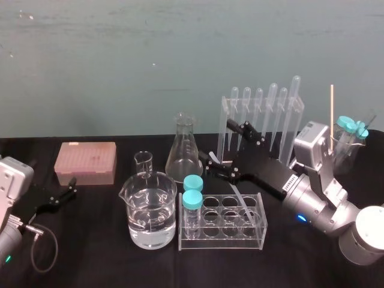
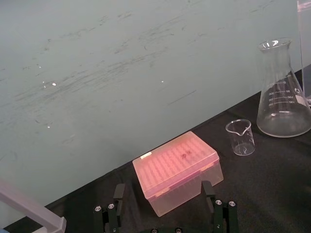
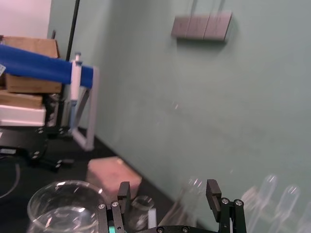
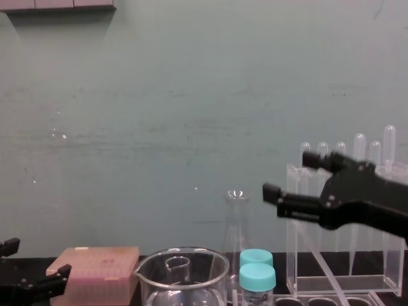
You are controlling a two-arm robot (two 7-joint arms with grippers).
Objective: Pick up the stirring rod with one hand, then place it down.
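The stirring rod (image 1: 240,195) is a thin translucent rod leaning slantwise in the low clear rack (image 1: 259,237); in the chest view the stirring rod (image 4: 325,266) slopes down just under my right arm. My right gripper (image 1: 227,143) hovers above the rack's back edge, in front of the tall pipette stand, fingers spread wide with nothing between them; it shows as well in the chest view (image 4: 287,173) and in its own wrist view (image 3: 168,187). My left gripper (image 1: 60,195) rests low at the table's left, open and empty, facing the pink box (image 2: 177,170).
A water-filled beaker (image 1: 150,210) stands front centre, with a small beaker (image 1: 144,163) and a conical flask (image 1: 183,150) behind it. Two blue-capped vials (image 1: 192,201) sit in the low rack. The pipette stand (image 1: 264,117) and a beaker with a wooden stick (image 1: 347,147) stand at the back right.
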